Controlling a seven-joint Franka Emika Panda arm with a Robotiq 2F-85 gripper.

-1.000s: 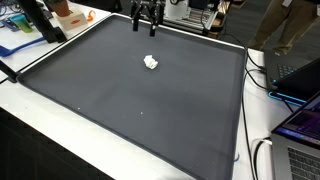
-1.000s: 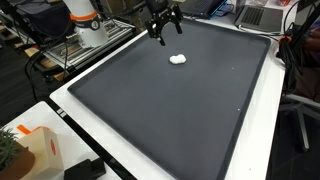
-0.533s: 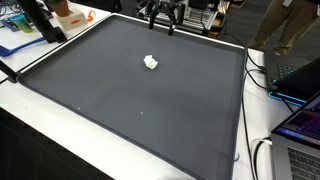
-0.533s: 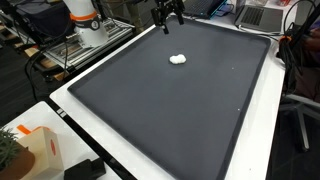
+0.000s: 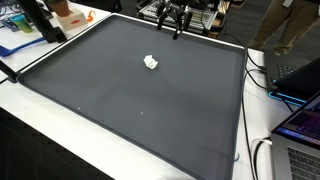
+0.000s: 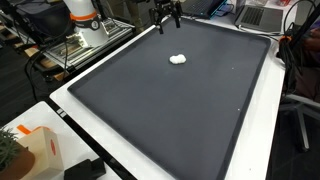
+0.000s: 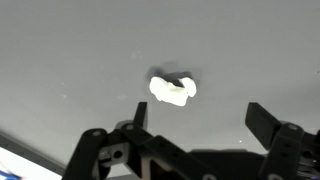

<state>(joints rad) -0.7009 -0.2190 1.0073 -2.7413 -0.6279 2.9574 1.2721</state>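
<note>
Nearest the camera in an exterior view, well apart from the fingers, an orange-and-white box stands on the white table; its print is too small to read. Also far from the fingers, at the table's near corner, an open laptop glows purple, and its screen cannot be read either. A large dark mat covers most of the tabletop. On it lies a small white lump, on the near side of the fingers and below them, apart from both. It has no label that can be made out. In the wrist view the white lump lies on the grey surface beyond the fingertips, roughly in line with the gap between them, casting a small shadow. The gripper hangs over the far edge of the mat in both exterior views, raised off the surface, its fingers spread wide with nothing between them. Farther back, beside the gripper, the robot base shows white with an orange ring.
</note>
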